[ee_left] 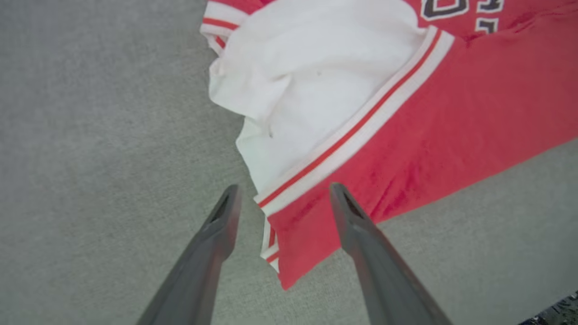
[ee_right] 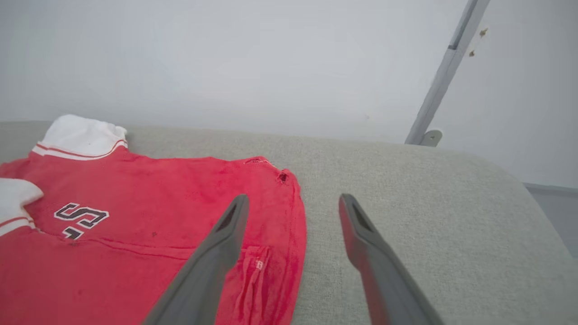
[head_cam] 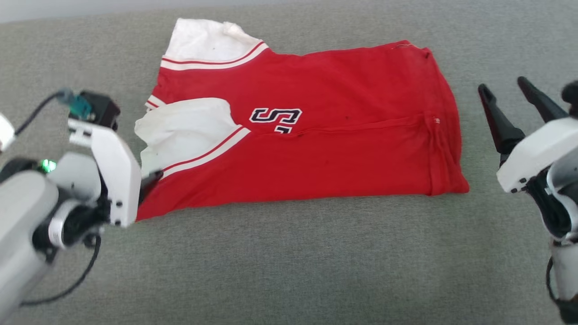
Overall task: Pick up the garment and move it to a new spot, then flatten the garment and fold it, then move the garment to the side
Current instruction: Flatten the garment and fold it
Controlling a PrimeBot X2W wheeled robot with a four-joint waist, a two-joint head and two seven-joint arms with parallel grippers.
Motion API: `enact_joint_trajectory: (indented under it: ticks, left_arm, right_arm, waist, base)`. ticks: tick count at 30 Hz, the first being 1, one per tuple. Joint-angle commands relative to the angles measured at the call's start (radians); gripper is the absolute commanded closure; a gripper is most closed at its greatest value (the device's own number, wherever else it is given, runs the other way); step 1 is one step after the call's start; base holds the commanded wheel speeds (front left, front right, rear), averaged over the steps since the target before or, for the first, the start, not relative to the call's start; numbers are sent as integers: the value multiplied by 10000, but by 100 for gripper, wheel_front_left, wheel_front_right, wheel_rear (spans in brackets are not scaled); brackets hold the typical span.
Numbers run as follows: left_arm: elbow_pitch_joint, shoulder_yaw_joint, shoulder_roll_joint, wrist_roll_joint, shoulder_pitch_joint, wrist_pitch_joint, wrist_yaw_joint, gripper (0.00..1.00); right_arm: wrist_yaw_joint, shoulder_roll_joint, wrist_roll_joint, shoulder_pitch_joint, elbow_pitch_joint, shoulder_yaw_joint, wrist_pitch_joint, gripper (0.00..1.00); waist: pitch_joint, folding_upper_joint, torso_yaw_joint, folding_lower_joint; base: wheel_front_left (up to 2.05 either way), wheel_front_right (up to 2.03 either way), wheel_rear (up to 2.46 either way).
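Grey woven cushion (head_cam: 289, 271) fills the scene, with bare fabric along its near edge.

Nearest, at the left side, the left gripper (ee_left: 280, 194) has its two dark fingers spread wide, holding nothing. The near-left corner of the garment (head_cam: 325, 158) lies below the gap between them. Whether a finger touches the cloth cannot be told.

Likely risk: if this arm draws away low, a fingertip could catch the thin fabric and drag the corner, pulling the fold open.

At the right side, the right gripper (head_cam: 503, 88) is also spread wide and empty. It sits just beside the hem, apart from it. Likely risk: a pinch here that takes only the top layer would peel the fold back.

The garment lies across the middle of the cushion, neck end left, hem right. It is red, and its near half appears folded over its far half, the folded edge running left to right. That edge partly covers a dark letter (head_cam: 275, 116) outlined in white. The hem end is puckered.

The white near sleeve (head_cam: 180, 131) is bunched and spills past the left outline, so it may trap a lump under a further fold. The white far sleeve (head_cam: 203, 40), with its striped band, points toward the far edge.

Beyond stand a pale wall (ee_right: 271, 58) and a grey pole (ee_right: 445, 67).
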State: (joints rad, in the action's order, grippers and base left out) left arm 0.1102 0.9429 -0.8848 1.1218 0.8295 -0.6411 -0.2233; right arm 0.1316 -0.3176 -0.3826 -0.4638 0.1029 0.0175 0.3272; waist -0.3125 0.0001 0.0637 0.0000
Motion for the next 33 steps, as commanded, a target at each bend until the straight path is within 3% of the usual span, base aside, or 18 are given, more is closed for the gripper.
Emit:
enact_joint_trajectory:
  ticks: [1, 8, 15, 16, 17, 26, 33]
  left_arm:
    - [-327, -91, -165, 201, -360, 58, -341, 0]
    - [-1294, -403, -628, 861, -1629, 484, -1512, 0]
    - [-70, -750, -261, 1631, -2152, 844, -1571, 2]
    - [157, -732, -168, 1682, -2182, 785, -1459, 70]
    - [364, -709, -77, 1764, -2193, 738, -1400, 100]
    - [1284, -573, 626, 1766, -1788, 684, -745, 100]
    - [1699, -471, 1086, 1542, -1290, 709, -367, 100]
  right_arm:
    - [-17, 282, 245, 260, -307, -213, -195, 0]
    - [-13, 1395, 759, 1297, -1502, -1043, -158, 0]
    - [-13, 1728, 583, 2061, -1879, -912, 1060, 0]
    - [-13, 1687, 507, 2098, -1786, -877, 1308, 0]
    - [-13, 1635, 367, 2083, -1716, -776, 1525, 0]
    - [-13, 1391, -87, 1406, -719, -290, 3088, 0]
    - [-13, 1262, 145, 571, 775, 98, 4431, 0]
  waist:
    - [28, -1, 102, 0]
    - [-41, -1, 485, 0]
    - [-327, -1, 756, 0]
    - [-369, -1, 780, 0]
    - [-417, -1, 801, 0]
    - [-721, -1, 683, 0]
    - [-924, -1, 356, 0]
  base:
    - [0, 0, 0]
    - [0, 0, 0]
    - [0, 0, 0]
    - [0, 0, 0]
    - [0, 0, 0]
    - [0, 0, 0]
    - [0, 0, 0]
